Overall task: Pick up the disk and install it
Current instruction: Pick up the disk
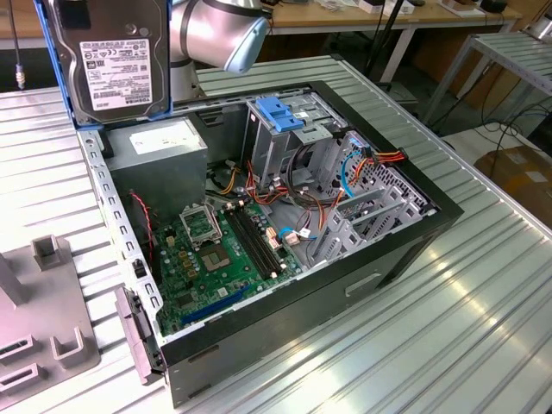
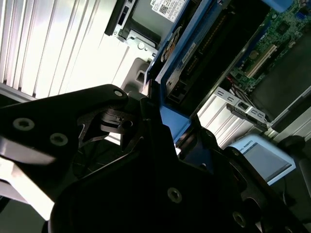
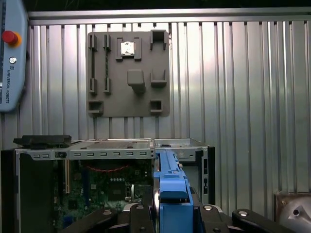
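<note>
The disk (image 1: 112, 60), a silver hard drive with a white label and a blue frame, hangs upright in the air at the exterior view's upper left, above the back corner of the open computer case (image 1: 414, 250). In the first wrist view its blue frame edge (image 3: 172, 187) stands between the black fingers of my gripper (image 3: 172, 211), which is shut on it. The second wrist view has the disk (image 2: 194, 58) running out from the gripper (image 2: 165, 114) over the case.
Inside the case are a grey power supply box with a white sticker (image 1: 159, 142), a drive cage with a blue handle (image 1: 280, 116), cables and a green motherboard (image 1: 216, 250). A grey fixture plate (image 3: 129, 73) lies on the ribbed metal table (image 1: 448, 328). A teach pendant (image 3: 12, 53) sits nearby.
</note>
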You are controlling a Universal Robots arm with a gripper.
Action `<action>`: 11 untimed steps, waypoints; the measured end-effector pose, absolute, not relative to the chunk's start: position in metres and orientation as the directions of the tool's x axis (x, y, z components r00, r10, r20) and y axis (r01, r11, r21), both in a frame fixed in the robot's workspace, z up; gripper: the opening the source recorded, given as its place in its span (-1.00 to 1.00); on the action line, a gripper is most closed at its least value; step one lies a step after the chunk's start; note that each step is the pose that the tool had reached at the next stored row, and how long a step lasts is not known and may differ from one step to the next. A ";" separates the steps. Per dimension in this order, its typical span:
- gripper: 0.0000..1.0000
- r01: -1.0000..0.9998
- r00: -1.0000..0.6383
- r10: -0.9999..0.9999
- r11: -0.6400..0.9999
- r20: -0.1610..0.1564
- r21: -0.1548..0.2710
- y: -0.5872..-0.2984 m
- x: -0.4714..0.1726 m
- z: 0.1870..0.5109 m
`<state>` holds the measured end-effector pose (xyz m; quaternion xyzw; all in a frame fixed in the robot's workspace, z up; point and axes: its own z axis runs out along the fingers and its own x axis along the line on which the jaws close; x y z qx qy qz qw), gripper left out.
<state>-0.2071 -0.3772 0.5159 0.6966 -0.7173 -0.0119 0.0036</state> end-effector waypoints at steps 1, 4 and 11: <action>-0.25 -0.999 -0.029 -1.000 0.029 -0.011 0.022 -0.377 -0.206 0.516; -0.25 -0.999 -0.029 -1.000 0.029 -0.011 0.022 -0.377 -0.201 0.516; -0.25 -0.999 -0.029 -1.000 0.029 -0.011 0.022 -0.377 -0.190 0.516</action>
